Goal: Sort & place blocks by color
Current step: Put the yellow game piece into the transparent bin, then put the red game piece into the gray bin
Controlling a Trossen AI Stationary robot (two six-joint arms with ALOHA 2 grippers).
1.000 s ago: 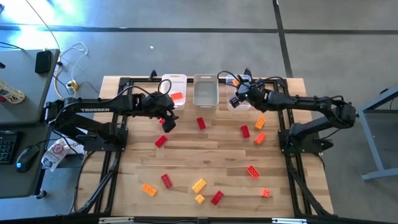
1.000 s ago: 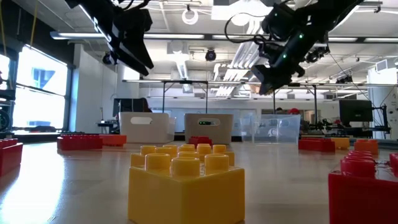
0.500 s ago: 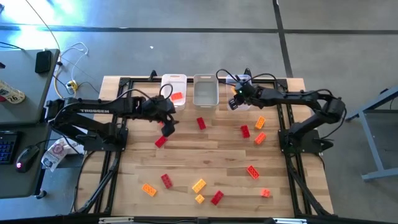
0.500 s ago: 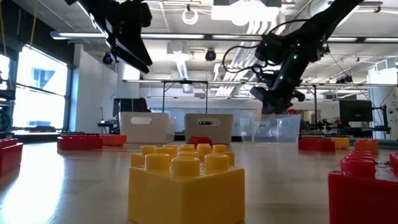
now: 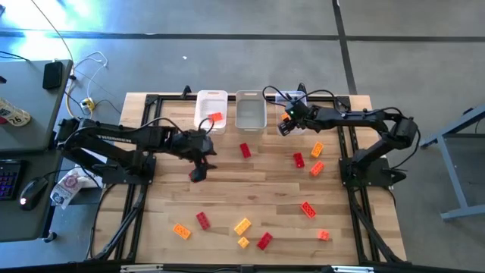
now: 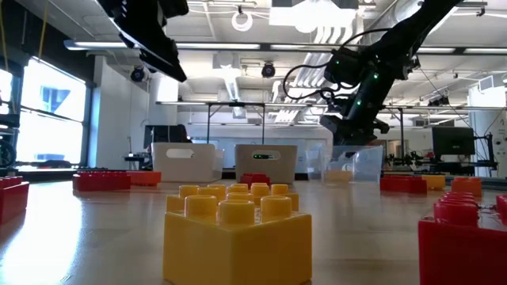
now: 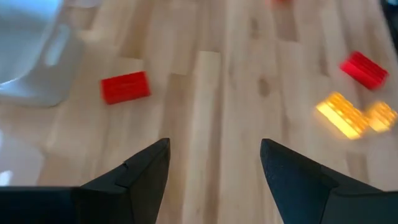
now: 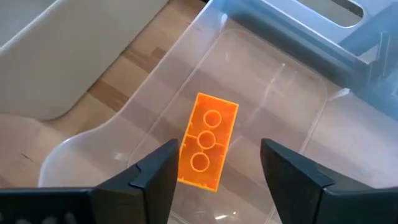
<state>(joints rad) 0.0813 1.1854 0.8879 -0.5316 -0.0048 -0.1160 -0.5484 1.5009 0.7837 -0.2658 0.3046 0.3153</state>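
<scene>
An orange studded plastic brick (image 8: 208, 140) is seen lying loose in the clear plastic bin (image 8: 292, 118), below the right tool (image 5: 285, 123), whose fingers are spread and empty. The left tool (image 5: 198, 168) is held wide open and empty over the wooden worktop (image 5: 258, 189) left of centre.

yellow block (image 6: 238, 237) up close, three bins (image 6: 187, 161) behind

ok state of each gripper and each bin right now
left gripper: open, empty, above the table
right gripper: open, empty, over the clear bin
clear bin: holds one orange block, lying flat
left white bin: holds one orange-red block
middle white bin: no block visible inside
</scene>
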